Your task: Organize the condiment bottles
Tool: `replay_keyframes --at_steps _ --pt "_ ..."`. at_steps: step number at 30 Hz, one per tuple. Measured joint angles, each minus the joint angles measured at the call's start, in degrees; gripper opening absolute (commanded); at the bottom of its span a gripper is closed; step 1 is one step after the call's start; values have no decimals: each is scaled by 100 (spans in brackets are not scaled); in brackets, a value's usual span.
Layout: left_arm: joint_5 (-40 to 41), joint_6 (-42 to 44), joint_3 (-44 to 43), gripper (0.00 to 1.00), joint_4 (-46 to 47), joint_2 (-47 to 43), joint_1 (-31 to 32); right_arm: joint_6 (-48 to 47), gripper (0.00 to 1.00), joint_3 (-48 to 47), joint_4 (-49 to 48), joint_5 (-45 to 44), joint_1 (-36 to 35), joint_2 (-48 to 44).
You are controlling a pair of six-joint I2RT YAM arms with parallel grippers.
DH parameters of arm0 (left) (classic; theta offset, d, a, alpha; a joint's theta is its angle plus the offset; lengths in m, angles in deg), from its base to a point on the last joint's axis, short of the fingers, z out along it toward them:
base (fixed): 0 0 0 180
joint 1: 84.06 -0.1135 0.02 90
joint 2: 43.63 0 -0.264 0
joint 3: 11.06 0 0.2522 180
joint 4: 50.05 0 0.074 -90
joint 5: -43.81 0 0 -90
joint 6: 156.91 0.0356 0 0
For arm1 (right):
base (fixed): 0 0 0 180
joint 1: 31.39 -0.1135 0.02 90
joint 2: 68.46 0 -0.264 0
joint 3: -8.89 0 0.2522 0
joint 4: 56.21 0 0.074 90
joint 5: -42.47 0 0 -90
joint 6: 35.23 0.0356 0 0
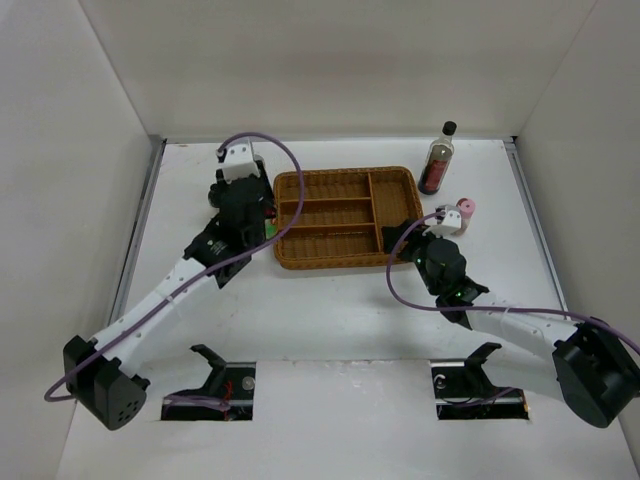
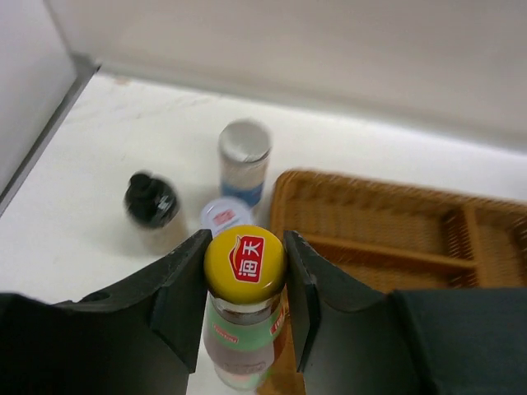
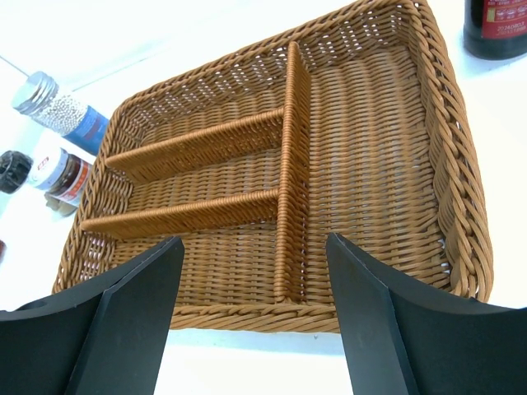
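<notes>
At the brown wicker tray's [image 3: 461, 189] nine o'clock, the left gripper [image 2: 244, 247] clenched a yellow-capped bottle [image 2: 244, 267] badged red with white Chinese characters; the right gripper [image 3: 253, 245] gaped at five o'clock.

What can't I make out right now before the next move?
- Top view: the left arm hides the yellow-capped bottle and silver-lidded jar; the right arm covers part of the pink-capped bottle.
- Right wrist view: the tall dark bottle is cut off by the top edge.
- Left wrist view: the black-capped jar is blurred, label unreadable.
</notes>
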Motion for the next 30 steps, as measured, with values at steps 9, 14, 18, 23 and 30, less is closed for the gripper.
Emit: replay_keyframes --at_steps 9,14,18,23,30 --pt "-564 184 -1576 16 916 1930 -160 68 77 0 2 31 72 0" --pt "-1016 188 -2367 16 938 3154 -428 83 77 0 2 44 70 9" --pt "-1252 188 -2780 15 942 3794 -568 87 77 0 2 61 72 46" --pt "-1423 188 -2955 15 940 4168 -658 87 78 -2 7 101 76 61" --pt "-1460 184 -2946 16 946 4264 -662 90 78 -2 7 140 98 59"
